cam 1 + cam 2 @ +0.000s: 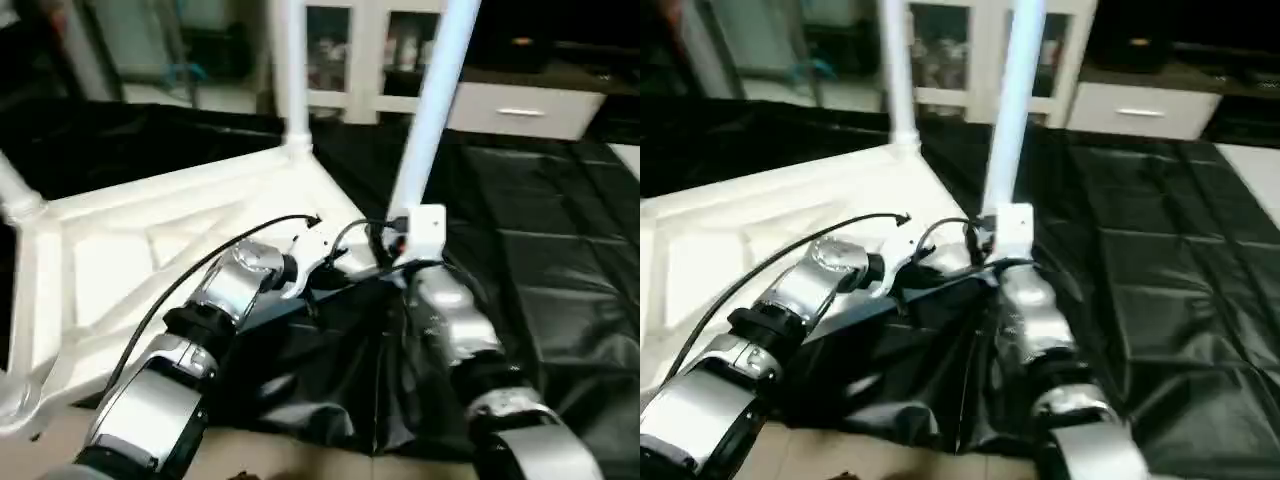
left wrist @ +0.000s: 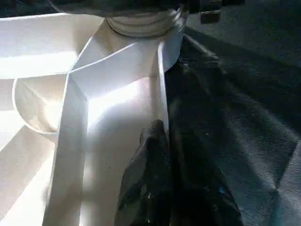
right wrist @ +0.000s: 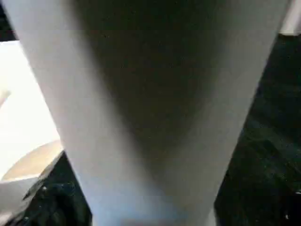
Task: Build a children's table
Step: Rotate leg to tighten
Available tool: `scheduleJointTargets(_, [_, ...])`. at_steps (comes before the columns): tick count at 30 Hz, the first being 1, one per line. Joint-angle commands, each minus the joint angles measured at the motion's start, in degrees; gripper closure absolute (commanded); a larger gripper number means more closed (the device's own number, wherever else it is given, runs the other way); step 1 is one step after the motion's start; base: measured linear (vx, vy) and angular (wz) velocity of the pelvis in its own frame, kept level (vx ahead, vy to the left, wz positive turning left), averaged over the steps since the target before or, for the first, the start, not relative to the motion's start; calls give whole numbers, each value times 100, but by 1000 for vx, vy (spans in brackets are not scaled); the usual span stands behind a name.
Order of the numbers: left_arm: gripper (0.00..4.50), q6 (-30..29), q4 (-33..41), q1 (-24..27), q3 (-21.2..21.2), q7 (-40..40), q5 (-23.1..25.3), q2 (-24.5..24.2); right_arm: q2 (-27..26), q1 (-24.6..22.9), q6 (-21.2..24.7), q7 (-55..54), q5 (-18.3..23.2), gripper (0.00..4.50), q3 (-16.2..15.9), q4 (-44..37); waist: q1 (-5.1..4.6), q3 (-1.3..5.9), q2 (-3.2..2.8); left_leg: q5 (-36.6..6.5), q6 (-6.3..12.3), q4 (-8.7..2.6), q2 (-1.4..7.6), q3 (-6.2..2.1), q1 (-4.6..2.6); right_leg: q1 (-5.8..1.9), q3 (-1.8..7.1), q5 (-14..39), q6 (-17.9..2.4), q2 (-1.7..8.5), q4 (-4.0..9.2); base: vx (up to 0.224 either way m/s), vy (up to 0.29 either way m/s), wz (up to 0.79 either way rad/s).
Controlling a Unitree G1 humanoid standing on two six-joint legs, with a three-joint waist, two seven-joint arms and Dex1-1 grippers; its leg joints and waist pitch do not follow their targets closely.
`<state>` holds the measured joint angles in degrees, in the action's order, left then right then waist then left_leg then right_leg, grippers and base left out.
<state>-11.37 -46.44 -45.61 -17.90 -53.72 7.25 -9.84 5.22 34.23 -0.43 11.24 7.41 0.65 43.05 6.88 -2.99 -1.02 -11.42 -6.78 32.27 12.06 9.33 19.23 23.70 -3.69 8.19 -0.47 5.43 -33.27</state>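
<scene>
The inverted table top (image 1: 150, 250) is seen on the black-draped worktable (image 1: 1160, 250), its near rim clamped by the left gripper (image 2: 157, 141), while a leg (image 1: 430, 110) stands against the right gripper (image 1: 415, 235), grip undeterminable.

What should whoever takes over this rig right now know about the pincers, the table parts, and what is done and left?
Left pincer: at the near rim of the table top, which lies underside up on the black-draped worktable; fingers look closed on the rim.
Right pincer: at the base of a loose leg, held upright near the top's near corner; grip unclear.
Done: far corner leg seated; another leg at the left corner.
Left: seat the held leg.
</scene>
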Motion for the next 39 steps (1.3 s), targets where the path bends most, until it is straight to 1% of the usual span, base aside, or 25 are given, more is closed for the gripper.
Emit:
scheduleJointTargets(1, [450, 81, 55, 137, -226, -412, 71, -135, 480, -20, 221, 807, 206, 37, 142, -400, -4, 447, 13, -901, 390, -330, 7, 74, 55, -357, 185, 801, -1308, 219, 254, 54, -16, 0])
scheduleJointTargets(2, [450, 101, 108, 182, -257, -514, 79, -184, 695, -89, 376, 1484, 345, 37, 57, -580, 14, 477, 14, -506, 555, -281, 5, 70, 79, -386, 167, 125, -1440, 181, 178, 54, -16, 0])
scheduleJointTargets(3, [450, 129, 170, 229, -292, -654, 75, -236, 911, -196, 518, 2152, 480, 26, -103, -809, 36, 477, 27, -204, 728, -231, 0, 83, 101, -366, 164, -393, -1571, 158, 129, 0, 0, 0])
scheduleJointTargets(4, [450, 129, 170, 229, -292, -654, 75, -236, 911, -196, 518, 2152, 480, 26, -103, -809, 37, 475, 32, -164, 799, -218, -9, 83, 127, -386, 159, -543, -1622, 153, 109, 0, 0, 0])
scheduleJointTargets(5, [450, 264, 276, 309, -367, -923, 59, -326, 1253, -369, 649, 3064, 607, 18, -373, -1123, 61, 461, 38, -262, 871, -208, -8, 97, 125, -374, 161, -533, -1665, 168, 121, 0, 0, 0])
scheduleJointTargets(6, [450, 394, 344, 373, -445, -1135, 51, -412, 1520, -513, 729, 3659, 686, 8, -576, -1348, 90, 447, 76, -396, 940, -206, 2, 99, 123, -401, 153, -403, -1680, 170, 134, 0, 0, 0])
scheduleJointTargets(7, [450, 630, 397, 440, -504, -1317, 34, -491, 1683, -604, 772, 4005, 748, 8, -680, -1474, 122, 450, 71, -407, 945, -205, 23, 91, 134, -418, 156, -339, -1660, 188, 121, 0, 0, 0])
scheduleJointTargets(8, [450, 886, 454, 518, -563, -1517, 12, -577, 1857, -700, 865, 4377, 824, 8, -769, -1610, 156, 438, 64, -500, 939, -213, 40, 97, 127, -395, 157, -91, -1611, 207, 144, 0, 0, 0])
scheduleJointTargets(9, [450, 1005, 477, 554, -587, -1600, 1, -612, 1925, -737, 922, 4525, 865, 8, -789, -1664, 159, 438, 69, -553, 921, -216, 45, 97, 125, -390, 159, 41, -1593, 212, 153, 0, 0, 0])
scheduleJointTargets(10, [450, 994, 519, 598, -589, -1604, 11, -659, 2000, -784, 992, 4724, 924, 8, -800, -1747, 171, 430, 53, -669, 852, -233, 56, 96, 121, -383, 156, 303, -1548, 222, 173, 0, 0, 0])
scheduleJointTargets(11, [450, 947, 545, 623, -587, -1588, 22, -686, 2047, -815, 1039, 4857, 960, 8, -805, -1806, 171, 400, 51, -931, 691, -262, 78, 100, 110, -353, 160, 756, -1480, 231, 214, 0, 0, 0])
scheduleJointTargets(13, [450, 886, 597, 667, -577, -1566, 20, -715, 2118, -871, 1147, 5061, 1049, 8, -805, -1922, 176, 376, 40, -1167, 568, -282, 85, 106, 90, -325, 160, 1169, -1398, 232, 254, 0, 0, 0])
scheduleJointTargets(14, [450, 856, 665, 714, -573, -1590, 7, -756, 2198, -926, 1241, 5241, 1109, 8, -825, -2051, 178, 366, 26, -1362, 443, -304, 95, 107, 60, -314, 161, 1567, -1292, 239, 296, 0, 0, 0])
scheduleJointTargets(15, [450, 849, 729, 748, -581, -1636, 7, -800, 2278, -989, 1350, 5401, 1170, 8, -860, -2209, 186, 362, -3, -1486, 355, -319, 104, 101, 46, -309, 167, 1769, -1214, 239, 315, 0, 0, 0])
scheduleJointTargets(16, [450, 849, 729, 748, -581, -1636, 7, -800, 2278, -989, 1350, 5401, 1170, 8, -860, -2209, 191, 361, 8, -1529, 330, -328, 114, 102, 33, -298, 173, 1798, -1185, 237, 332, 0, 0, 0])
scheduleJointTargets(17, [450, 847, 827, 795, -603, -1778, -17, -870, 2379, -1084, 1513, 5598, 1288, 8, -893, -2435, 174, 365, 8, -1531, 290, -329, 107, 105, 32, -292, 179, 1752, -1185, 224, 328, 0, 0, 0])
scheduleJointTargets(18, [450, 847, 827, 795, -603, -1778, -17, -870, 2379, -1084, 1513, 5598, 1288, 8, -893, -2435, 165, 369, -13, -1491, 272, -331, 103, 101, 54, -307, 180, 1622, -1183, 215, 321, 0, 0, 0])
scheduleJointTargets(22, [450, 857, 956, 865, -641, -2092, -54, -942, 2468, -1186, 1628, 5700, 1296, 8, -889, -2632, 159, 408, -8, -1150, 303, -300, 88, 94, 96, -335, 174, 1139, -1255, 210, 254, 0, 0, 0])
scheduleJointTargets(24, [450, 845, 1015, 870, -686, -2109, -43, -954, 2539, -1211, 1538, 5659, 1093, 8, -916, -2615, 164, 423, 27, -959, 348, -274, 77, 106, 102, -335, 167, 935, -1338, 207, 217, 0, 0, 0])
scheduleJointTargets(27, [450, 878, 966, 843, -717, -2078, 12, -955, 2601, -1197, 1563, 5717, 1009, 8, -982, -2555, 169, 417, 22, -939, 367, -269, 75, 111, 104, -336, 168, 1001, -1333, 213, 229, 0, 0, 0])
scheduleJointTargets(30, [450, 880, 943, 832, -708, -2021, 44, -929, 2568, -1147, 1406, 5639, 832, 8, -1078, -2412, 164, 408, 23, -1012, 346, -278, 72, 111, 102, -333, 165, 1198, -1268, 222, 253, 0, 0, 0])
scheduleJointTargets(31, [450, 865, 958, 835, -705, -2016, 40, -923, 2542, -1137, 1395, 5613, 827, 34, -1079, -2390, 167, 409, 25, -1030, 336, -279, 76, 109, 100, -329, 168, 1257, -1248, 226, 254, 0, 0, 0])
scheduleJointTargets(33, [450, 835, 984, 831, -689, -2028, 39, -915, 2474, -1118, 1478, 5623, 888, 43, -1082, -2404, 169, 411, 42, -1015, 338, -281, 76, 108, 100, -334, 168, 1253, -1232, 223, 254, 0, 0, 0])
scheduleJointTargets(36, [450, 839, 962, 816, -677, -2022, 50, -930, 2389, -1072, 1474, 5619, 860, 75, -1110, -2342, 172, 416, 46, -970, 356, -275, 78, 108, 101, -328, 167, 1211, -1240, 224, 242, 0, 0, 0])
scheduleJointTargets(39, [450, 852, 937, 811, -677, -2007, 60, -949, 2375, -1024, 1409, 5655, 780, 89, -1146, -2246, 170, 421, 42, -938, 352, -271, 76, 109, 102, -330, 167, 1164, -1257, 222, 236, 0, 0, 0])
